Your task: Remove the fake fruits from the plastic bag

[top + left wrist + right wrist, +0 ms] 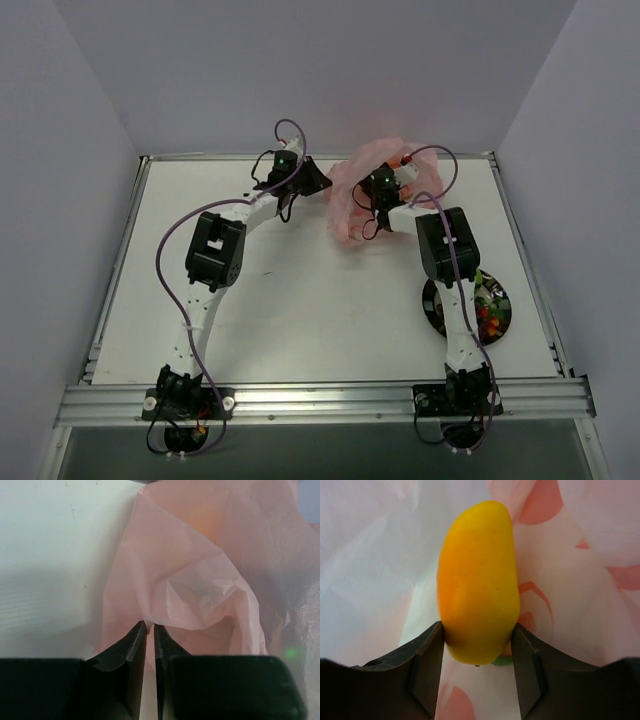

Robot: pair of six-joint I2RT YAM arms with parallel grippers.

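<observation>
The left gripper point(150, 629) has its two black fingers drawn almost together on a fold at the left edge of the thin, crinkly, translucent pink plastic bag point(200, 580), with a sliver of pink film showing between them. The bag lies bunched at the far side of the white table point(300, 300), right of centre. Inside it the right gripper point(477, 637) stands about half open, its fingers pressed to both sides of a smooth orange-yellow oval mango-like fruit point(477, 575), gripped by its lower end (a green patch point(501, 661) peeks out beneath, too little to name). Near the right arm's base a round black-rimmed plate point(507, 305) carries small coloured fruits point(490, 318).
</observation>
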